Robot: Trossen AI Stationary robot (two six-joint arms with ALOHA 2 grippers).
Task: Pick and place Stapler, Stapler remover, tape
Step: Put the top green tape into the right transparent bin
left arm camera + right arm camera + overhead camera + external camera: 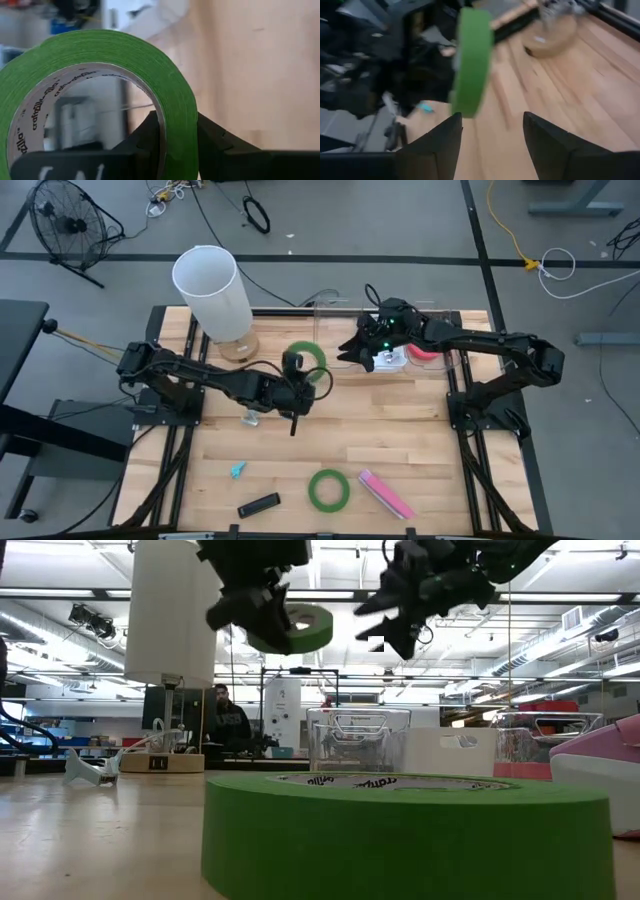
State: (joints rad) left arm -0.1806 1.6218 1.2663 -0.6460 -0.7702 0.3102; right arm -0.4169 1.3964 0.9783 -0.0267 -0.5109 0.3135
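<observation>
My left gripper [296,378] is shut on a green tape roll [306,359], held high above the table's middle; the roll also shows in the low view [297,628]. My right gripper [492,135] hangs open just right of that roll [472,60], with nothing between its fingers. A second green tape roll [328,490] lies flat near the front edge, beside a pink stapler [385,493]. A black stapler remover [258,505] lies at the front left. A red tape roll [425,352] sits in the clear bin. My left gripper pinches the green roll's wall [179,125] with one finger [150,137] inside the open centre and the other finger [217,142] outside. The fingers reach across the roll's width from the table's left. The roll is lifted clear of the table and tilted.
A tall white cylinder on a round wooden base [212,285] stands at the far left. A clear plastic bin [440,330] sits at the far right under the right arm. A small teal piece [237,470] lies front left. Bare wood [400,430] shows mid-table.
</observation>
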